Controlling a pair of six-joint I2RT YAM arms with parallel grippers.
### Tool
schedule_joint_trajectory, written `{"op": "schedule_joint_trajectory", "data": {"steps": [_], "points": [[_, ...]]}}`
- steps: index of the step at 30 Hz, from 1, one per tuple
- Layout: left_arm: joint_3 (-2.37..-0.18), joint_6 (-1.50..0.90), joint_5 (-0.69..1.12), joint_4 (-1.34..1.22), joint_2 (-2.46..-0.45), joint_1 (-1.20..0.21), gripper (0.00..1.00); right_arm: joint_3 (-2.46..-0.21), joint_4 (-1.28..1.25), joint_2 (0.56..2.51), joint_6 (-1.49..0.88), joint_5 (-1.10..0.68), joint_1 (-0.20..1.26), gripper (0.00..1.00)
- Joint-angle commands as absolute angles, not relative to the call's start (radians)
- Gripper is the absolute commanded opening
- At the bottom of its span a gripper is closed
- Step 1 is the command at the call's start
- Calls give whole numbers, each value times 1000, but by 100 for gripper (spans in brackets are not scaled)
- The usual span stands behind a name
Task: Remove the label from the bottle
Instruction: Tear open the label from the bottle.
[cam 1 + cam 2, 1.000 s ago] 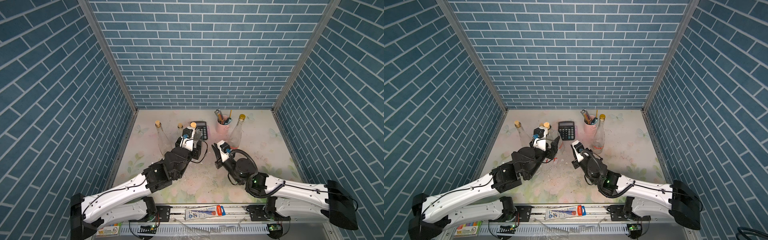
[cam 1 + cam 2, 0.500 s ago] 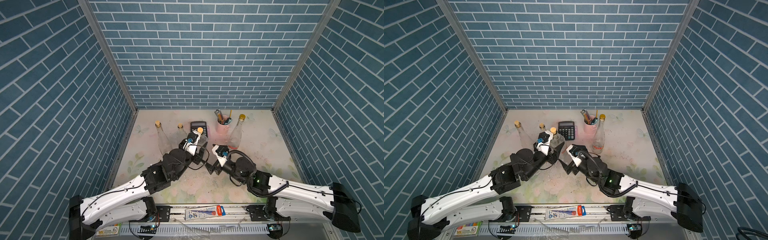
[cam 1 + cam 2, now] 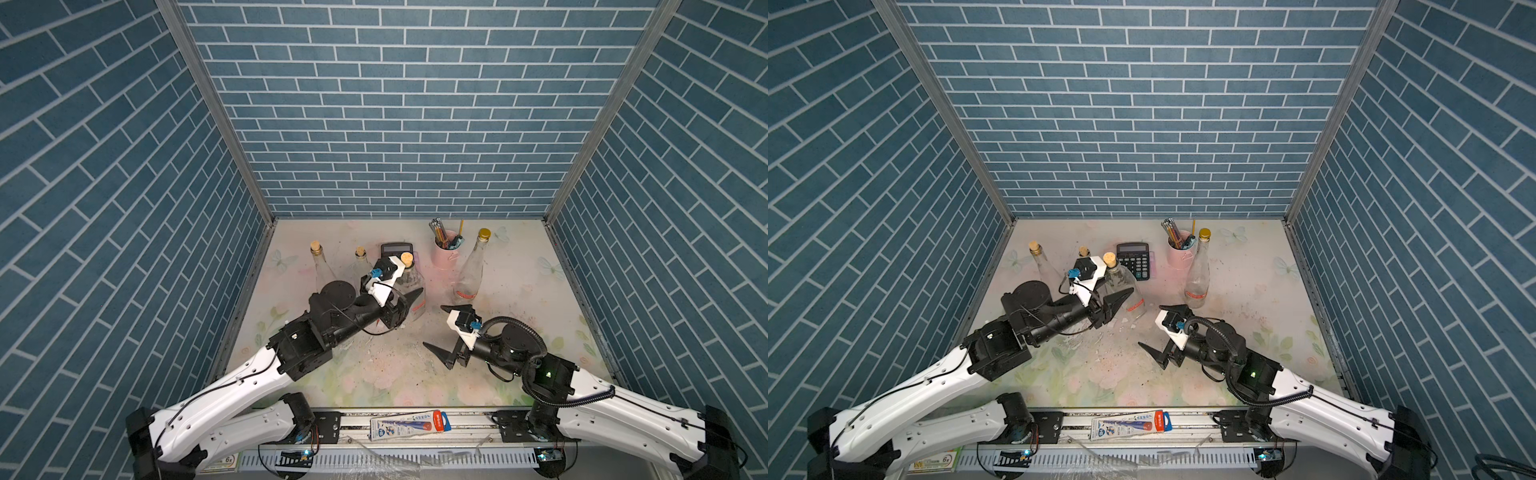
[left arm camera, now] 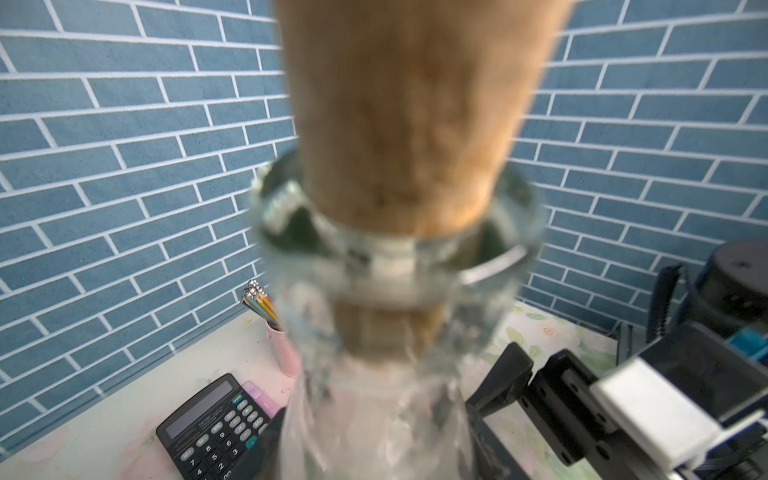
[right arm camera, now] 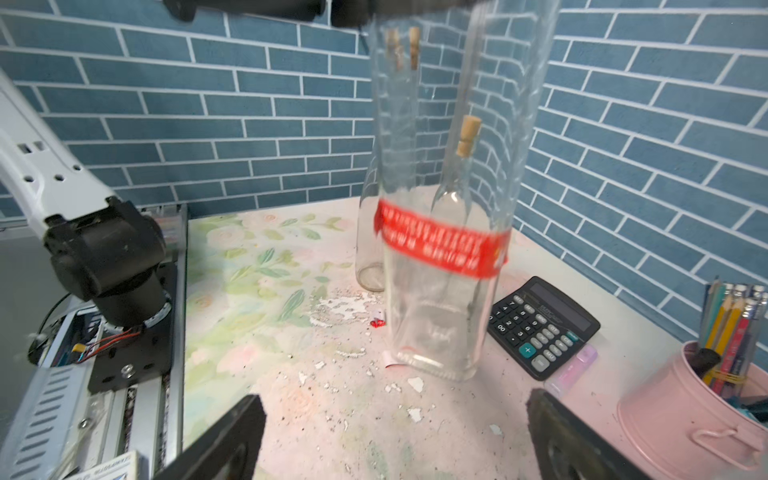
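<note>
Between the jaws of the left gripper (image 3: 407,304) the corked bottle (image 3: 413,282) is clamped by its body, its red label (image 5: 440,249) lower, nearer the base. The right gripper (image 5: 399,440) gapes wide, the bottle just ahead, untouched.

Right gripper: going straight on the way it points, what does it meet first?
Probably the clear bottle with the red label, straight ahead of the right gripper and its open jaws in its wrist view; depth is unclear.

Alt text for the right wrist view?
A clear bottle with a red label around it fills the view, ahead of the open right gripper. Paper scraps litter the table near its base; a calculator and pink pencil cup sit nearby.
</note>
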State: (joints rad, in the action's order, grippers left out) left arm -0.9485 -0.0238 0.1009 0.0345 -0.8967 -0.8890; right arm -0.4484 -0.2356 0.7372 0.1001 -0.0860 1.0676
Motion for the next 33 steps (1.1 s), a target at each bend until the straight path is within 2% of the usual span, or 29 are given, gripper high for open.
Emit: {"op": "schedule_joint_trajectory", "data": {"steps": [1,17,22,33], "points": [[-1017,-76,330,4,-883,-844,0,-466,-273,738,157,-137,1064,99],[-1192,26,619,197,-959,-809,0,-523,-315,739,146,-244,1060,98],[-1175,42,644,168,-946,-781,0,-565,-269,729,131,-314,1053,97],[-1153,33,668,126,-941,-728,0,-570,-321,710,150,-273,1049,95]]}}
